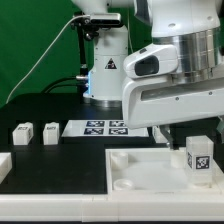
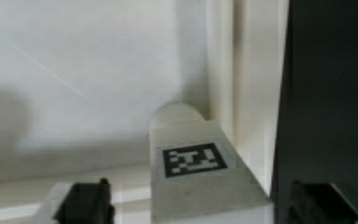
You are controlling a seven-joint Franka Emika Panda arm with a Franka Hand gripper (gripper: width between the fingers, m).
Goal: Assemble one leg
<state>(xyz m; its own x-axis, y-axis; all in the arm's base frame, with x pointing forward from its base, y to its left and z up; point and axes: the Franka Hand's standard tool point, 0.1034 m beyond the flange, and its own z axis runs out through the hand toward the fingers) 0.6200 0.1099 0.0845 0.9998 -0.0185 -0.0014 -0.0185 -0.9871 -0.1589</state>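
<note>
Fingers flank the leg, gaps visible from wrist view.

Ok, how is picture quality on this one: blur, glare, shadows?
Exterior view: coarse and soft, the leg tag readable, the white tabletop nearly washed out. Wrist view: soft focus, tag on the leg sharp enough, the fingers dark and blurred, a faint shadow on the tabletop.

Ext. view: arm hides end of marker board; wrist view crops top of leg.
</note>
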